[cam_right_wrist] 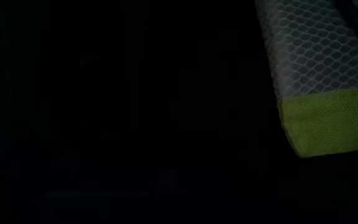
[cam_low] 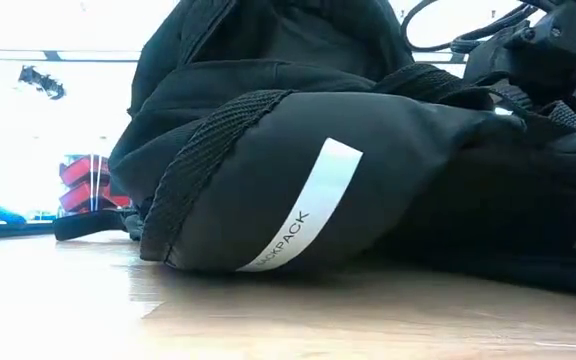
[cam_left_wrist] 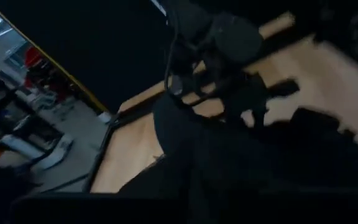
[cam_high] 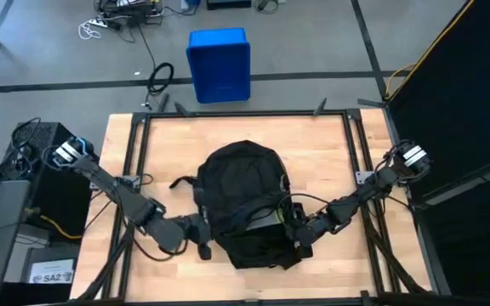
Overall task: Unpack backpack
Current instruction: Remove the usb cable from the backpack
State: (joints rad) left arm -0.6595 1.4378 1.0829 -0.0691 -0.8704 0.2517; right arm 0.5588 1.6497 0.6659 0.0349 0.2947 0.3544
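Note:
The black backpack [cam_high: 243,200] lies on the wooden table, rounded top toward the far edge; in the low view its near end [cam_low: 298,190] rests on the wood and shows a white stripe. My left gripper [cam_high: 201,231] is at its near left side. My right gripper [cam_high: 298,228] is at its near right side, against the dark fabric. The right wrist view is almost all dark, apart from a grey mesh item with a lime-green band [cam_right_wrist: 328,93]. A pale green patch [cam_high: 266,219] shows between the two grippers.
A blue bin [cam_high: 219,64] stands on the floor beyond the far edge. A black box with cables [cam_high: 49,170] sits left of the table. Metal rails [cam_high: 134,170] run along the table's sides. Bare wood [cam_high: 313,144] lies on the far right part.

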